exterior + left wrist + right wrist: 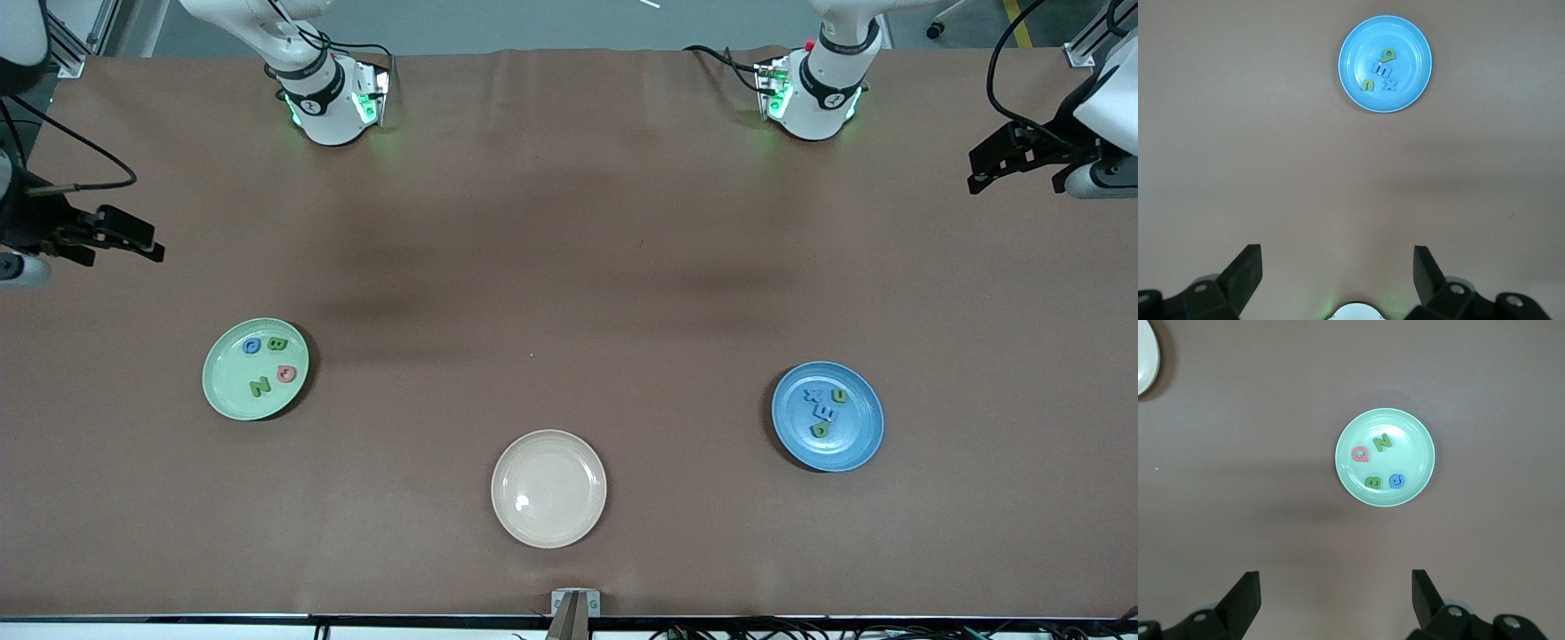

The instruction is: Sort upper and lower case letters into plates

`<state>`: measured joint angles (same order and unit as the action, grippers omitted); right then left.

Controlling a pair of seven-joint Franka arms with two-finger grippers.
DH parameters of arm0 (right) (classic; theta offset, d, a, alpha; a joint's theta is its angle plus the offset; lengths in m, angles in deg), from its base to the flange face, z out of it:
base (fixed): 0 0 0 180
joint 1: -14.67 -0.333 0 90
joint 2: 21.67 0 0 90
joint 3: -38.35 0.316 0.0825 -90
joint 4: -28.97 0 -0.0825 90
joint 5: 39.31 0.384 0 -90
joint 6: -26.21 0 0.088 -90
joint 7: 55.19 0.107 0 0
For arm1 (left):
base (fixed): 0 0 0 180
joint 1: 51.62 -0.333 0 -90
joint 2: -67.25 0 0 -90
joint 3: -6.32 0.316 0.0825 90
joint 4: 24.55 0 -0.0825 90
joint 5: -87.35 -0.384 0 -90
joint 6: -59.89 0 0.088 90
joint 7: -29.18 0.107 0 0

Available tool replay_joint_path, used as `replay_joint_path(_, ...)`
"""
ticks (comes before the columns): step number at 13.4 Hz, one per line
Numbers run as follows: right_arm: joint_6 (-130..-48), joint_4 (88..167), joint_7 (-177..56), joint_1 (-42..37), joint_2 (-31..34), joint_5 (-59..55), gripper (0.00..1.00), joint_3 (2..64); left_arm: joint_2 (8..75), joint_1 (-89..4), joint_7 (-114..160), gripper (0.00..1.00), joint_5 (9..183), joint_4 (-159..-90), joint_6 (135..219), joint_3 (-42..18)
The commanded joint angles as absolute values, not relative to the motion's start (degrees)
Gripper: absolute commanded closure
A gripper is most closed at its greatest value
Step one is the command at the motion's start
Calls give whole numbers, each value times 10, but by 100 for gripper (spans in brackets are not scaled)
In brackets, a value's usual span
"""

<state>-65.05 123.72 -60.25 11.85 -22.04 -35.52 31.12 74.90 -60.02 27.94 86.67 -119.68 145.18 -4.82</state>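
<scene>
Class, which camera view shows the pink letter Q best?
The right wrist view: the pink Q reads clearly in the mint green plate. The front view shows it smaller. The left wrist view does not show it.

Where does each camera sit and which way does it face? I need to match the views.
Front: high across the table, facing both arm bases; green plate, blue plate, cream plate.
Left wrist: on the left arm, looking down at the blue plate; open left gripper shows.
Right wrist: on the right arm, looking down at the green plate; open right gripper shows.
Each wrist view shares its plate with the front view.
</scene>
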Motion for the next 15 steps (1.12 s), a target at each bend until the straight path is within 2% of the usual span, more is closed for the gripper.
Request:
replay_joint_path(1,-614,1188,-586,116,-216,-369,0,312,757,-606,294,0,880,-1194,1443,-49)
replay_joint_path(6,-586,1133,-586,118,-212,-374,0,313,750,-607,294,0,880,-1174,1443,-49)
replay_joint_path(15,-598,1131,-588,116,-211,-375,0,312,750,-606,293,0,895,-1166,1442,-49)
